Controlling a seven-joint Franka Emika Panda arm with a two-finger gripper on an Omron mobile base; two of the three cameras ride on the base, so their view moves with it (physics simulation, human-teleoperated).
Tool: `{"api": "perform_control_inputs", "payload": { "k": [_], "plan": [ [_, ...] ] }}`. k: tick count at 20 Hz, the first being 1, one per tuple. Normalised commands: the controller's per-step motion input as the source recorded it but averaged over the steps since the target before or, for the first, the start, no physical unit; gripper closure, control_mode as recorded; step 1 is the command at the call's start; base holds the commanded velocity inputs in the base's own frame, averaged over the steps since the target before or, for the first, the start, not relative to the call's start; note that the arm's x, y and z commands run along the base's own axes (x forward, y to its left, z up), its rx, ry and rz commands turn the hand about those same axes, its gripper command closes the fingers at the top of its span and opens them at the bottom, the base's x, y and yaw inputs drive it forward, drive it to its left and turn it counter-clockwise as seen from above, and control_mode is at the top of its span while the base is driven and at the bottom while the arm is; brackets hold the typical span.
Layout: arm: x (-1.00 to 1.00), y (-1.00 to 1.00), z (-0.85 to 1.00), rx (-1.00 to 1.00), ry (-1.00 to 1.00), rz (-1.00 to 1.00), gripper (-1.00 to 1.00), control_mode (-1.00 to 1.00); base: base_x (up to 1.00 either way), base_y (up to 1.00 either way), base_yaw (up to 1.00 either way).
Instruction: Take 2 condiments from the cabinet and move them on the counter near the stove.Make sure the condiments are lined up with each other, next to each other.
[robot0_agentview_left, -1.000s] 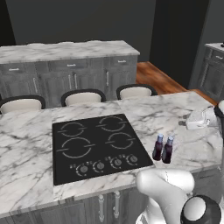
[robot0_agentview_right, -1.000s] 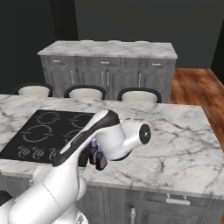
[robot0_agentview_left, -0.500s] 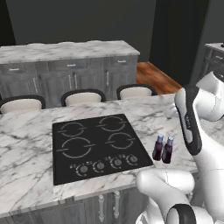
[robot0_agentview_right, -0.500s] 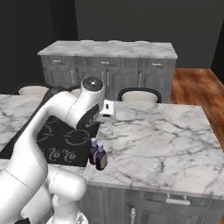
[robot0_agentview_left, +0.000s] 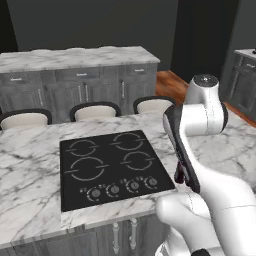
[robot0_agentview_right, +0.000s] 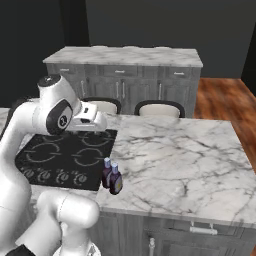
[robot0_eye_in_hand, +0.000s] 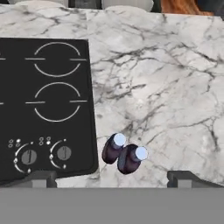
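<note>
- The bench (robot0_agentview_right: 185, 160) is white marble with grey veins, flat and smooth, with a square front edge.
- Set flush into it is the stove (robot0_agentview_left: 112, 165), a flat black glass rectangle with four thin ring burners and a row of round knobs along its front.
- Two bottles (robot0_agentview_right: 112, 176) stand on the marble just beside the stove's right front corner, close to the bench's front edge. In the hand view the bottles (robot0_eye_in_hand: 124, 154) sit touching or nearly so, side by side.
- Each bottle is small, dark purple and glossy, with a narrow neck and a pale blue cap. Both stand upright, long axis vertical, caps up.
- The pair lines up roughly along the bench's front edge, one nearer the stove, the other on its far side.
- To the right of the bottles the marble lies bare over a wide stretch; the strip between them and the front edge is narrow.
- The hand (robot0_eye_in_hand: 112, 179) hangs above the bottles, looking down on them; its two dark fingertips (robot0_eye_in_hand: 41, 177) stand wide apart and hold nothing.
- Beyond the bench three stools (robot0_agentview_left: 95, 111) with pale seats and dark curved backs line its far edge.
- Further back runs a second marble top on grey cabinets (robot0_agentview_right: 125, 85) with slim handles; a wood floor (robot0_agentview_right: 220, 100) shows at the right.
</note>
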Motion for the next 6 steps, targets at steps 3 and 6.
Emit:
{"api": "perform_control_inputs", "payload": {
  "k": [3, 6],
  "plan": [
    [-0.75, 0.00, 0.01, 0.00, -0.46, -0.12, -1.00, -1.00, 0.00, 0.00, 0.00],
    [-0.46, 0.05, 0.06, 0.07, -0.36, -0.01, -1.00, -1.00, 0.00, 0.00, 0.00]
  ]
}}
